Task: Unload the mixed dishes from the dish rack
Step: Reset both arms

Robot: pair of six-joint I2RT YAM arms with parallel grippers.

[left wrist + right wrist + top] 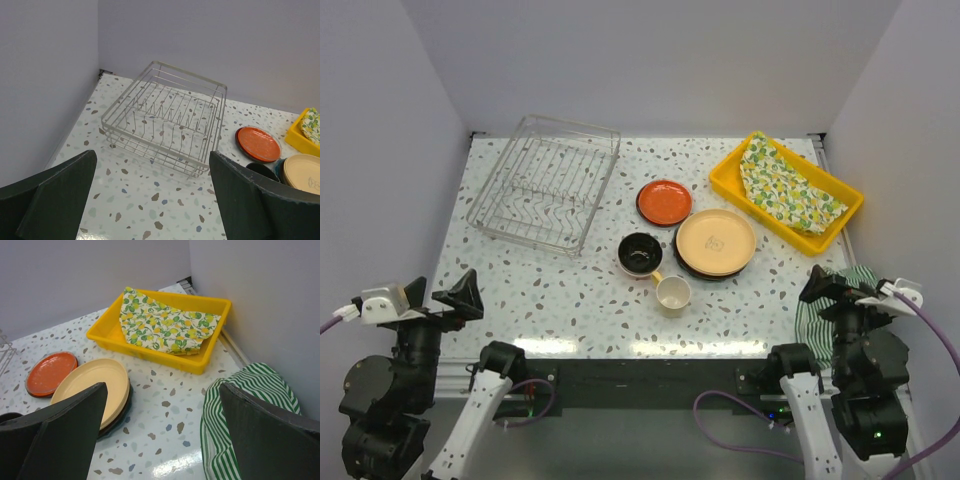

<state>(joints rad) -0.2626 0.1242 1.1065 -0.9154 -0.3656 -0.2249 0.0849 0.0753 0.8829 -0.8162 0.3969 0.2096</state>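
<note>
**A:** Risks, biggest item first. The dish rack (545,185) sits upper left in the top view and looks empty, with no dish in its wires. I'd call the job done, so the main risk is a needless reach back in. A finger could hook a wire and drag the rack.

**B:** The yellow tray (786,192)?

**A:** Upper right, well apart from the arms. No worry there.

**B:** Where are the dishes?

**A:** All on the desk (570,300), around the centre.
- The tan plate (716,241) sits on a dark one, so a bump could slide it off.
- The orange plate (664,202) lies flat, up and left of that stack.
- The black bowl (640,253) is left of the stack.
- The cream mug (673,294) stands upright just below the bowl, with its handle toward the bowl. It's lowest in the frame and nearest the arms, so a forward sweep would likely clip it first and tip it.

**B:** Anything else?

**A:** A striped cloth (250,405) lies lower right, close by the right arm. It could snag if that arm swings.

**B:** Arm pose?

**A:** Both are folded back at the bottom corners.
- The left pincer (154,165) has its jaws spread wide with nothing held, and it faces the rack.
- The right pincer (162,390) is the same, wide and empty, and it faces the tray.
</note>
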